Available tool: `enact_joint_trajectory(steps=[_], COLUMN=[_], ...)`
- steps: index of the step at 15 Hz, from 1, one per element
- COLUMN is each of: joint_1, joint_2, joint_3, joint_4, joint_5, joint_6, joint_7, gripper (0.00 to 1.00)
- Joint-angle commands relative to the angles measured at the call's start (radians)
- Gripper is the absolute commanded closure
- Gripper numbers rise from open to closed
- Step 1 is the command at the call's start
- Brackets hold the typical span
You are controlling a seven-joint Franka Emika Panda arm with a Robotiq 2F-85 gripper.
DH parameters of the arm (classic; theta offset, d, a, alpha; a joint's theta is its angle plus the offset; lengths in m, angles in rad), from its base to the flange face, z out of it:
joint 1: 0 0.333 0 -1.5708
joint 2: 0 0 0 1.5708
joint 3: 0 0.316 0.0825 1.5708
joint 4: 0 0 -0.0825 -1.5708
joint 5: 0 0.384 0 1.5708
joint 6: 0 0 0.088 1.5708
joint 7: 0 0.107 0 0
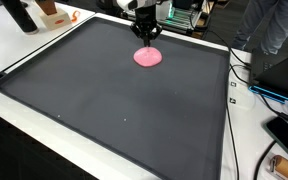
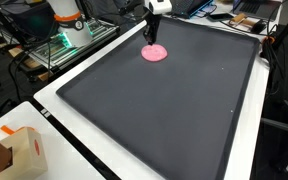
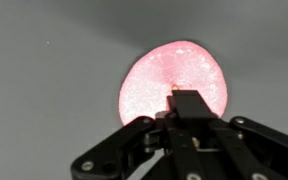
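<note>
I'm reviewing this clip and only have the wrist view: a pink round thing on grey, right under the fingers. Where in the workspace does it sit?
Observer: The pink disc lies on a big dark mat, close to the mat's far edge in an exterior view. Most of the mat spreads toward the camera.
Operator: Is the gripper down on it?
Observer: In both exterior views the gripper hangs upright directly over the disc, tips at its top. I cannot tell whether they touch.
Operator: Anything else around?
Observer: Off the mat, a cardboard box stands on the white table at a near corner, well apart from the disc.
</note>
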Motion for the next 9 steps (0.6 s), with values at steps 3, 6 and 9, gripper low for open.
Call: enact_joint_trajectory(steps=[3, 6, 9], joint_1=[-0.012, -0.011, -0.009], joint_2=[0.011, -0.009, -0.033], joint_3=[0.005, 0.004, 0.005], joint_4=[-0.007, -0.009, -0.012], joint_5=[0.038, 0.032, 0.028], joint_6=[0.015, 0.002, -0.015], joint_7=[-0.043, -0.035, -0.031], gripper=[0.97, 0.97, 0.97])
